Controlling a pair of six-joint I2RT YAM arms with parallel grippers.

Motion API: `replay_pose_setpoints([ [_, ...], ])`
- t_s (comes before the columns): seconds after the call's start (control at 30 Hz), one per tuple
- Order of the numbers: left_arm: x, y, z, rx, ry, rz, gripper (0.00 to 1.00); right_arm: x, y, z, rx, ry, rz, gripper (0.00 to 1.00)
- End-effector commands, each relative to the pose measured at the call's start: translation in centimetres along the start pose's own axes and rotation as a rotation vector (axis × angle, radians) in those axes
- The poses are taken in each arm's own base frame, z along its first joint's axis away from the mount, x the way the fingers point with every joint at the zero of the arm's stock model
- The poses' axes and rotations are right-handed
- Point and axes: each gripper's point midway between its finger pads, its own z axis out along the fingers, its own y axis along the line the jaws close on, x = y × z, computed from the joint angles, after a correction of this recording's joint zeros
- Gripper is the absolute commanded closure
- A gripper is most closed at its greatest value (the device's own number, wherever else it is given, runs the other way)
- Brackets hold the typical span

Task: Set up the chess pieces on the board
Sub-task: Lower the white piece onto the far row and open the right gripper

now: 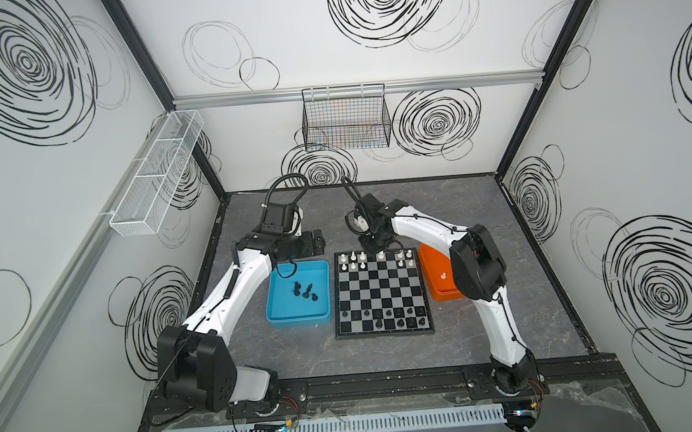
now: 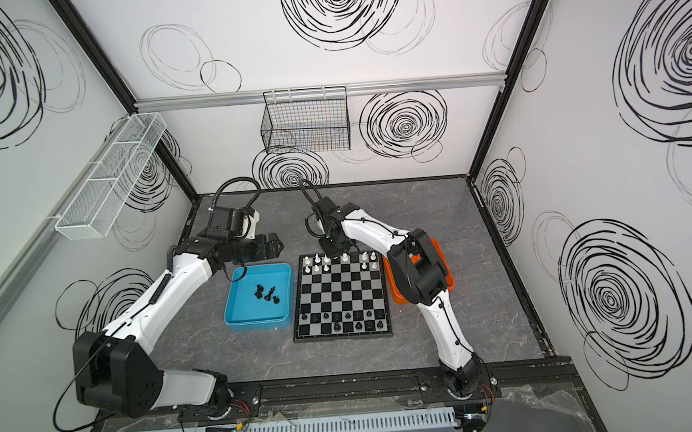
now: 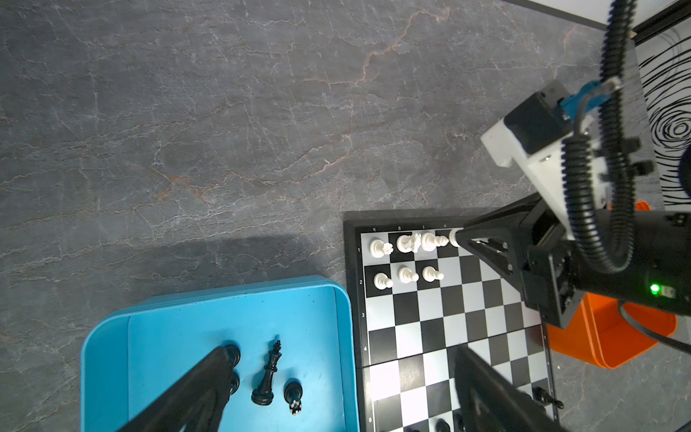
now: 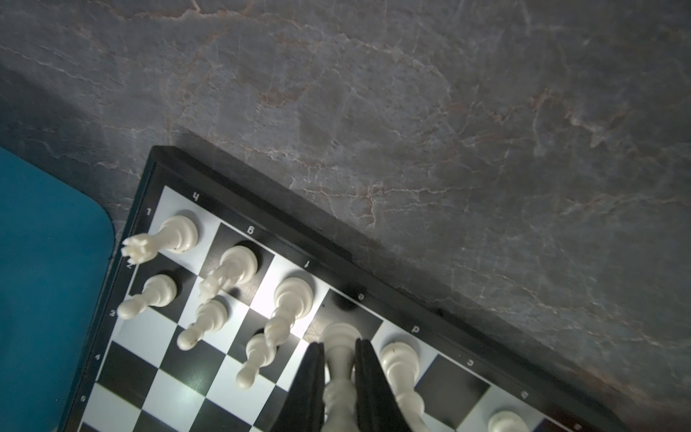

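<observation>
The board (image 1: 381, 294) lies mid-table in both top views, with white chess pieces (image 1: 362, 259) on its two far rows and black ones (image 1: 389, 318) on its two near rows. My right gripper (image 4: 338, 346) is shut on a white piece (image 4: 339, 334) whose base hangs just over a dark far-row square. Four black pieces (image 1: 304, 291) show in the blue tray (image 1: 297, 321), among them a toppled king (image 3: 267, 374). One white piece (image 1: 443, 277) stands in the orange tray (image 1: 431, 261). My left gripper (image 1: 321, 243) hovers open over the blue tray's far edge, holding nothing.
The blue tray sits against the board's left side and the orange tray against its right, partly under the right arm. A black wire basket (image 1: 346, 119) hangs on the back wall and a white mesh shelf (image 1: 153, 172) on the left wall.
</observation>
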Motion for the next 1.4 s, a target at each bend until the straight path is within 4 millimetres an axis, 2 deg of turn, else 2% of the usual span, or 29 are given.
replay_pose_setpoints([
  [0.0, -0.7, 0.0, -0.4, 0.015, -0.037, 0.008, 0.04, 1.1, 0.1, 1.2, 0.004, 0.043, -0.020, 0.83],
  [0.63, -0.6, 0.0, 0.5, 0.023, -0.019, 0.003, 0.04, 1.7, -0.2, 2.4, 0.014, 0.084, -0.027, 0.82],
  [1.37, -0.7, -0.1, 0.2, 0.029, -0.026, -0.014, 0.04, 0.7, 0.2, 0.7, 0.000, 0.045, -0.031, 0.75],
])
